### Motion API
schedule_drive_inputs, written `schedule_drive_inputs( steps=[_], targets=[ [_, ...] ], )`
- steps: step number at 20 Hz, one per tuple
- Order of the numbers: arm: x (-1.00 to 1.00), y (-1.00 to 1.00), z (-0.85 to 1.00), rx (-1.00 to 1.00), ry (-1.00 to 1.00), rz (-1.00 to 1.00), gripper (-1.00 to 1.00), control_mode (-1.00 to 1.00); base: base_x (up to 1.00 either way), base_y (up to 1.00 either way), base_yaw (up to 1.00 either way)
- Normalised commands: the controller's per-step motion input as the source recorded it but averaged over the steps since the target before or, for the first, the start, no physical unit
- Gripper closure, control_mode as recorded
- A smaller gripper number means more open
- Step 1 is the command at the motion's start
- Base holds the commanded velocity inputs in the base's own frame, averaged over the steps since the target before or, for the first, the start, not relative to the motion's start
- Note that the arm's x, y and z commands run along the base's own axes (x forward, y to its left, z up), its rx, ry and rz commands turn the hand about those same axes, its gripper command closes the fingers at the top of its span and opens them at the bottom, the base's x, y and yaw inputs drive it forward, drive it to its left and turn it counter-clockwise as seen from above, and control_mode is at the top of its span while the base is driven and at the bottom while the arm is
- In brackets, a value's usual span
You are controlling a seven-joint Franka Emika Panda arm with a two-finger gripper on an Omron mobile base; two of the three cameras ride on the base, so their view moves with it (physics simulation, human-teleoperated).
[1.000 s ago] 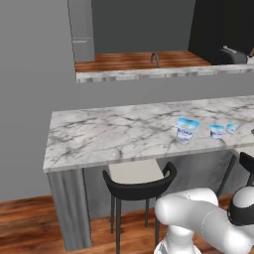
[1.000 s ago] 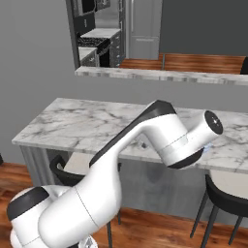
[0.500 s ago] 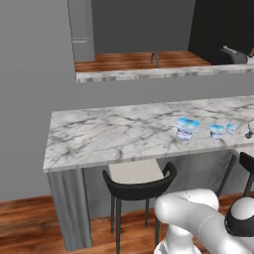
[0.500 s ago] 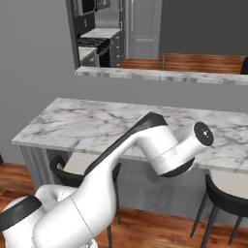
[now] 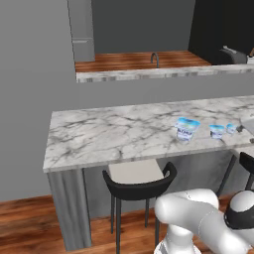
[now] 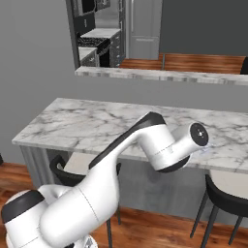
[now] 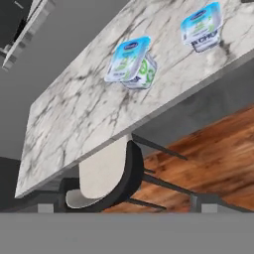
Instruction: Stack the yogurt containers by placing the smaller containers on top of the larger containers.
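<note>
Here, in the left base view, a long marble desk [image 5: 114, 134] runs across the middle, with a grey support panel under its left end. Beneath it, near the centre, stands a black stool [image 5: 139, 181] with a pale seat. Further right on the desk top sits the larger yogurt container [image 5: 187, 129], a whitish tub with a light-blue lid. Just to its right, standing apart from it, is a smaller yogurt container [image 5: 216, 131], and a second small tub [image 5: 231, 129] sits close beside that one, near the desk's right end. All three stand upright near the front edge. The white robot arm [image 5: 198, 223] curves up from the lower right corner.

In the right base view, the arm [image 6: 145, 145] rises from the lower left and bends across the front of the desk [image 6: 72, 123]; its rounded joint hides the tubs.

In the hand view, tilted steeply, two tubs show on the marble: one [image 7: 130, 62] left of centre, another [image 7: 201, 25] toward the upper right, well apart. The stool [image 7: 106, 178] lies below the desk edge. The jaws are spread wide and grasp nothing.
</note>
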Motion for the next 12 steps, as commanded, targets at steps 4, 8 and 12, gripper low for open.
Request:
schedule_drive_inputs(
  steps=[4,8,12],
  targets=[
    [0.32,-0.22,0.0,0.15,0.04,-0.1,-1.0,-1.0,0.0,0.0,0.0],
    [0.19,-0.32,0.0,0.16,0.06,-0.11,-1.0,-1.0,0.0,0.0,0.0],
    [0.12,-0.31,0.0,0.19,0.07,-0.12,-1.0,-1.0,0.0,0.0,0.0]
  ],
)
